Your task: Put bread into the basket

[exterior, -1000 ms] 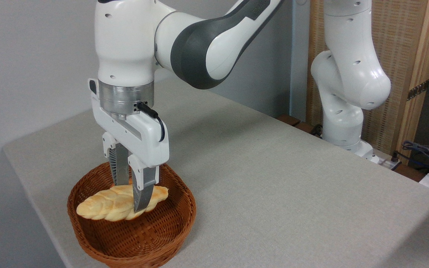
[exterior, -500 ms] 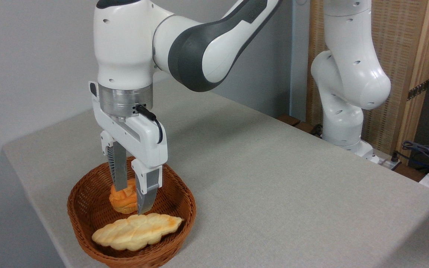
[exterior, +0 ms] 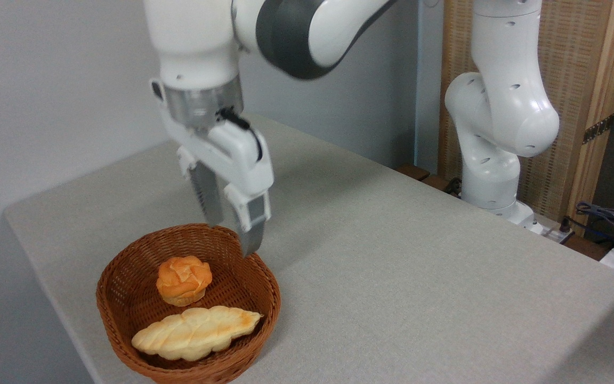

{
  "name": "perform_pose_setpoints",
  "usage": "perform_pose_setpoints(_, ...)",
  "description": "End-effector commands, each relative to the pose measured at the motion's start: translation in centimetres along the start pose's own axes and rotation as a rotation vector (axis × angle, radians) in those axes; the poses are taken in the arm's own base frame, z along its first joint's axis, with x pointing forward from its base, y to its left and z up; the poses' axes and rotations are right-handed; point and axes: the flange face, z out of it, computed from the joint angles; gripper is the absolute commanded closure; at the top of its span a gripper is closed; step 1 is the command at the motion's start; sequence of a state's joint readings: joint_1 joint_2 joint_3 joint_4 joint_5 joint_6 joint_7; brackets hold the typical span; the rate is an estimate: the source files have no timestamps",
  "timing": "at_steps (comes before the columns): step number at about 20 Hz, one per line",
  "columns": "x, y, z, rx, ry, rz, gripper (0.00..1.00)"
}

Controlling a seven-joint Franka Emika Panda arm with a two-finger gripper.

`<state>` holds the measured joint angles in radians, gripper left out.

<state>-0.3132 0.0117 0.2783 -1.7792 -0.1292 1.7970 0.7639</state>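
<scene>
Presently, in the fixed camera view, the bread (exterior: 196, 332) is lying flat inside the basket (exterior: 264, 282), toward its near side, just beside a small round bun (exterior: 184, 279). Above the basket's far rim, the gripper (exterior: 231, 236) is hanging empty, its fingers standing wide apart over the table (exterior: 419, 266).

- The white arm (exterior: 307, 32) reaches in from upper right, wrist pointing down.
- The end effector (exterior: 232, 234) hangs slightly tilted, its two fingers (exterior: 207, 194) parted and empty.
</scene>
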Motion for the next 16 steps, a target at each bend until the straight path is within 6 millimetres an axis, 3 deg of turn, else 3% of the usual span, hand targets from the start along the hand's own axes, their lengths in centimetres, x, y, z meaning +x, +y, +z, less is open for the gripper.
perform_pose_setpoints(1,-1.3,3.1,-2.6,-0.039,-0.054,0.021,0.0)
perform_pose_setpoints(6,0.5,5.4,-5.9,0.101,-0.106,-0.062,0.0)
perform_pose_setpoints(10,0.3,4.4,-8.6,0.114,-0.075,-0.08,0.0)
perform_pose_setpoints(16,-0.2,3.4,-9.0,0.113,-0.063,-0.096,0.0)
